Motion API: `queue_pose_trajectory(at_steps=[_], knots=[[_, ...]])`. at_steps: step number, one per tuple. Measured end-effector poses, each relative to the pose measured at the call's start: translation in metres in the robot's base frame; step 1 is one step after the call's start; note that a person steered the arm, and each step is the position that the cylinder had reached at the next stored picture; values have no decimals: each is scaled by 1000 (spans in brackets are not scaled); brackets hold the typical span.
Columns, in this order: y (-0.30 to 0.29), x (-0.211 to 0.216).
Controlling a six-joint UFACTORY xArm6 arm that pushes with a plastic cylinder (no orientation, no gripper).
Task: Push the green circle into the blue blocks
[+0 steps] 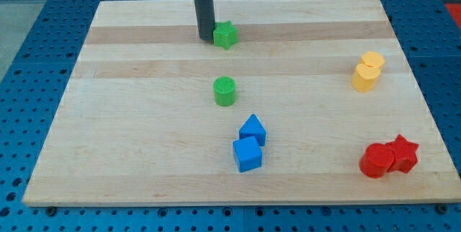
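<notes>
Green circle is seen upright near tabletop centre, a short cylinder with its axis vertical and round top up, so no pointing direction can be told. Blue blocks, touching, lie just nearer and slightly right of it. My tip, a plain rod with nothing to spread or pinch, is set far, just left of green star. Yellow pair and red pair are at right.

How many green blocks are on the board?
2. The green star is near the view's top, just right of my tip. The green circle is mid-board, above the blue blocks. None seems hidden.
</notes>
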State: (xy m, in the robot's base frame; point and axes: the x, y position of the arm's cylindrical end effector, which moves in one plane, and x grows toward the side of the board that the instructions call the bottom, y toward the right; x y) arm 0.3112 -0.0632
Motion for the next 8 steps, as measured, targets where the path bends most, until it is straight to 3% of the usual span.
queue_pose_trajectory(at_steps=[1, 3, 8], knots=[[0, 2], [24, -117], [25, -57]])
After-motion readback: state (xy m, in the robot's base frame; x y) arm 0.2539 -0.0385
